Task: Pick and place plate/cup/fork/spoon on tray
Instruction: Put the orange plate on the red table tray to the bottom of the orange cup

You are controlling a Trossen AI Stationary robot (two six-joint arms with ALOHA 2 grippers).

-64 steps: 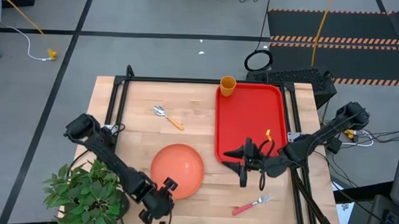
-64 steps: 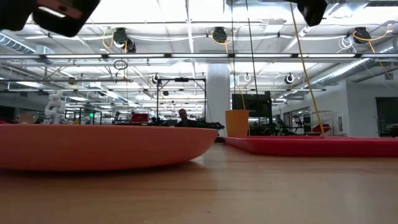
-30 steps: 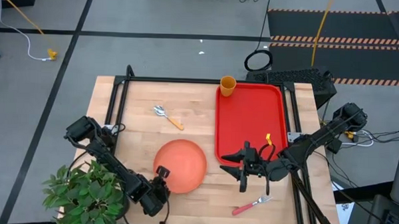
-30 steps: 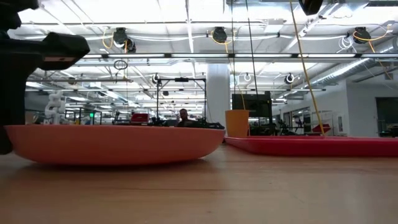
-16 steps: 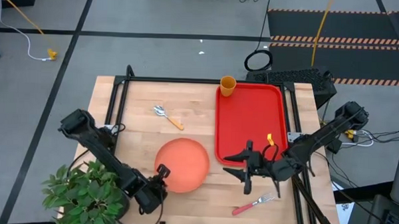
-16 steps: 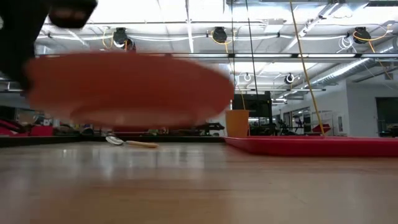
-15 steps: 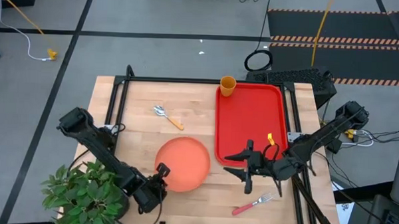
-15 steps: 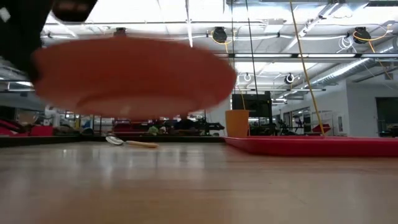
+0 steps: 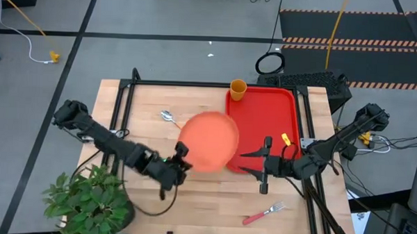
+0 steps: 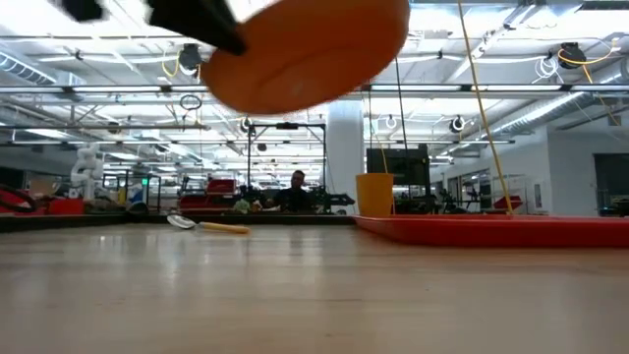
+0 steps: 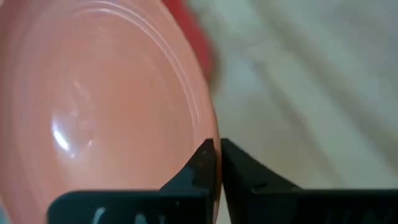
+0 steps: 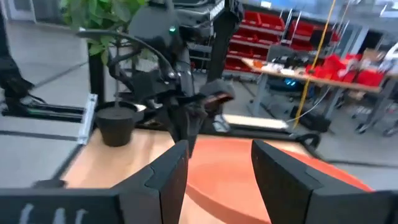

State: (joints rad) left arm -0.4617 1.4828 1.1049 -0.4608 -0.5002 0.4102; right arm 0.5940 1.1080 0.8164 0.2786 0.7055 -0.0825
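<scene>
The salmon-orange plate hangs in the air over the table's middle, its right edge over the left rim of the red tray. In the low view the plate is high up and tilted. My left gripper is shut on the plate's near-left rim. My right gripper is open and empty over the tray's near end. The orange cup stands in the tray's far left corner. The spoon lies on the table left of the plate. The fork lies on the table near the front edge. My left gripper pinches the plate's rim between its two fingers, one on each face of the plate. The fingers come at the plate from the table's near left side. The plate is lifted clear of the table and tilted, reaching out beyond the fingers toward the tray.
A potted plant stands at the table's near left corner. A black frame runs along the table's far edge and sides. Bare wood lies between the plant and the fork.
My left gripper has lifted the plate clear of the table and carried it up, toward the far edge and toward the tray; the plate has tipped. My right gripper has gone a little toward the far edge over the tray and stays open.
</scene>
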